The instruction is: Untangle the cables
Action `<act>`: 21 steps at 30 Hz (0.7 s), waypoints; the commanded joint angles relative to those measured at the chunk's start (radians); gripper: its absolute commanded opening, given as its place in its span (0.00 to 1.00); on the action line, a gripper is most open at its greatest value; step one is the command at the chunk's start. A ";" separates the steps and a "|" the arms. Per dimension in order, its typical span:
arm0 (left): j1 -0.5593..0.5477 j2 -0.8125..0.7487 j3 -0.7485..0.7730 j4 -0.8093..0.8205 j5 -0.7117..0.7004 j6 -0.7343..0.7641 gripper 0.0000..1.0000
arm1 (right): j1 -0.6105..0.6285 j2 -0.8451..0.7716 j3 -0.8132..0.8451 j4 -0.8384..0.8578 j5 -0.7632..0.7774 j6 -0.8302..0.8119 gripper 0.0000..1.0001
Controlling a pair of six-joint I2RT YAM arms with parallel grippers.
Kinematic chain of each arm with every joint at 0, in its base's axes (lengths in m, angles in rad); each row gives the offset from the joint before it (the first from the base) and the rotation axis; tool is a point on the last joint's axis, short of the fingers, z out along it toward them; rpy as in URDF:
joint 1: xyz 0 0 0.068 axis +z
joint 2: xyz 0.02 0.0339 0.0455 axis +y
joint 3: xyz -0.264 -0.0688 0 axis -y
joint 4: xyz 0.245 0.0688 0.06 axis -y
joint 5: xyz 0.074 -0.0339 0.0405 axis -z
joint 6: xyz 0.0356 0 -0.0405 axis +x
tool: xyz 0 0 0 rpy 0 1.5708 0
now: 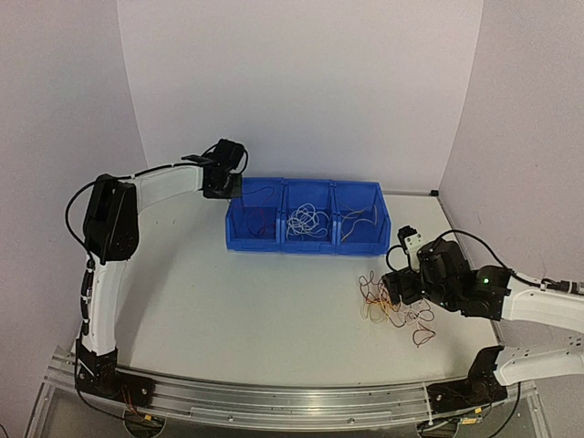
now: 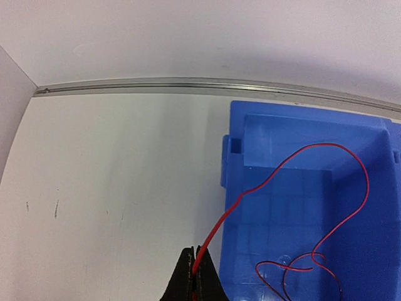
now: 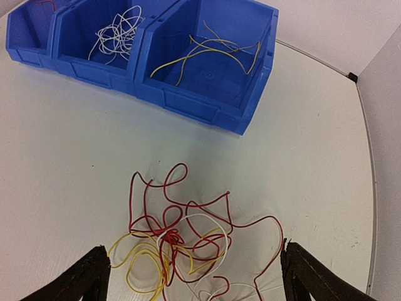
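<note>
A loose tangle of red, yellow and white cables (image 1: 392, 306) lies on the table at the right, in front of the blue bins. My right gripper (image 3: 194, 251) hangs open just above the tangle (image 3: 182, 238), one finger on each side, touching nothing. Far left, my left gripper (image 2: 195, 256) is shut on the end of a single red cable (image 2: 294, 157). That cable arcs from the jaws over the bin wall (image 2: 233, 169) and curls down inside the left bin. In the top view the left gripper (image 1: 222, 185) sits at that bin's left rim.
Three joined blue bins (image 1: 274, 244) stand at the back middle. The left one holds red wire (image 1: 260, 219), the middle white wires (image 3: 116, 31), the right yellow wires (image 3: 207, 53). The table's metal edge strip (image 2: 188, 84) runs behind the bins, by the back wall.
</note>
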 commanded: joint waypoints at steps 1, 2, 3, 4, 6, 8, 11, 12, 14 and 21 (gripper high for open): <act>-0.013 -0.059 -0.026 0.093 0.200 0.045 0.00 | -0.004 0.007 -0.015 0.009 0.018 0.020 0.91; -0.017 -0.060 -0.030 0.107 0.225 0.054 0.00 | -0.003 0.006 -0.018 0.008 0.017 0.024 0.91; -0.022 -0.062 -0.032 0.122 0.241 0.062 0.00 | -0.003 0.005 -0.020 0.008 0.017 0.028 0.91; -0.027 -0.062 -0.030 0.133 0.248 0.067 0.00 | -0.003 0.003 -0.022 0.008 0.016 0.030 0.91; -0.034 -0.059 -0.022 0.146 0.255 0.075 0.00 | -0.003 -0.003 -0.027 0.007 0.015 0.036 0.91; -0.037 -0.048 -0.007 0.148 0.264 0.078 0.00 | -0.003 -0.011 -0.033 0.008 0.016 0.041 0.91; -0.040 -0.014 0.025 0.134 0.292 0.078 0.00 | -0.003 -0.022 -0.038 0.008 0.020 0.044 0.91; -0.042 -0.002 0.034 0.131 0.299 0.079 0.00 | -0.003 -0.025 -0.040 0.007 0.021 0.045 0.91; -0.046 0.025 0.052 0.123 0.301 0.076 0.00 | -0.003 -0.029 -0.041 0.006 0.021 0.044 0.91; -0.047 0.158 0.181 0.068 0.319 0.067 0.00 | -0.003 -0.034 -0.039 -0.002 0.023 0.039 0.91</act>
